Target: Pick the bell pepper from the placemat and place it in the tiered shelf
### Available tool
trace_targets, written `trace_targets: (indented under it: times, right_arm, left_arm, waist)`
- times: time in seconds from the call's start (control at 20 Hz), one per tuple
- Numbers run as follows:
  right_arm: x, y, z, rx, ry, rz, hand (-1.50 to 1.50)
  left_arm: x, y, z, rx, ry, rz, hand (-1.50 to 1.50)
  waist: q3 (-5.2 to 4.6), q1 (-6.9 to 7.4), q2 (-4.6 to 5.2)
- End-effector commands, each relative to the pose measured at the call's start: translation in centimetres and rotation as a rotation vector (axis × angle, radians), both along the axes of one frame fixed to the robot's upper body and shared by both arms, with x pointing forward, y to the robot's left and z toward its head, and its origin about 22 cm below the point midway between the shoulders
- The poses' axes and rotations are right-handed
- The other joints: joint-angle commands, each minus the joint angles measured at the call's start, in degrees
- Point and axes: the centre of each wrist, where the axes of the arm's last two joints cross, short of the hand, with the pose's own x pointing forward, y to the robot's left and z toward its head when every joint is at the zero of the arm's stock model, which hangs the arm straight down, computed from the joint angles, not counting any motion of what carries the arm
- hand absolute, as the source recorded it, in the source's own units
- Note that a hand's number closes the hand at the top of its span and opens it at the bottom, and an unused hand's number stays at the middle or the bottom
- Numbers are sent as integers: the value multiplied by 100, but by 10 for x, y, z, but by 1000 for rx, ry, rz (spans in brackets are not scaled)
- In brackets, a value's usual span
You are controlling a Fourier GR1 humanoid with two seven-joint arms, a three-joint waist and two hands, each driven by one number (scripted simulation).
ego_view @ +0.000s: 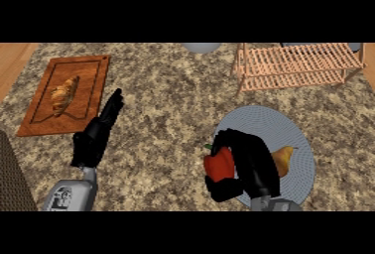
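Right robot hand [249, 166]: black, entering from the lower edge, fingers curled round the red bell pepper [219, 164], clamped on it. The pepper shows at the hand's left side, over the left edge of the round grey-blue woven placemat [293, 130]; whether it touches the mat cannot be told. A yellow-orange pear-shaped fruit [282, 159] lies on the placemat just right of the hand.

Left robot hand [99, 134]: black, fingers straight and together, holding nothing, positioned over the speckled brown granite surface [168, 99] at the view's left.

The light wooden slatted tiered shelf [296, 65] stands at the upper right, well apart from the pepper. At the upper left, a brown rectangular wooden cutting board [88, 74] carries a golden croissant [63, 93]. A grey rounded object [201, 47], partly cut off, sits at the top edge.
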Motion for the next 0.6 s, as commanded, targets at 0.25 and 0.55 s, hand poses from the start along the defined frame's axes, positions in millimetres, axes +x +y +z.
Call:
trace_targets:
  times: [0.25, 0.55]
  right_arm:
    - [-38, -4, 80, 196, -233, -122, 150]
    - [-42, -13, 140, 83, -365, -258, 150]
  left_arm:
    - [-7, -1, 3, -4, -8, -2, 0]
    - [6, 6, 1, 0, -2, -7, 0]
  waist:
    - [-2, 6, -4]
    - [-9, -14, 8]
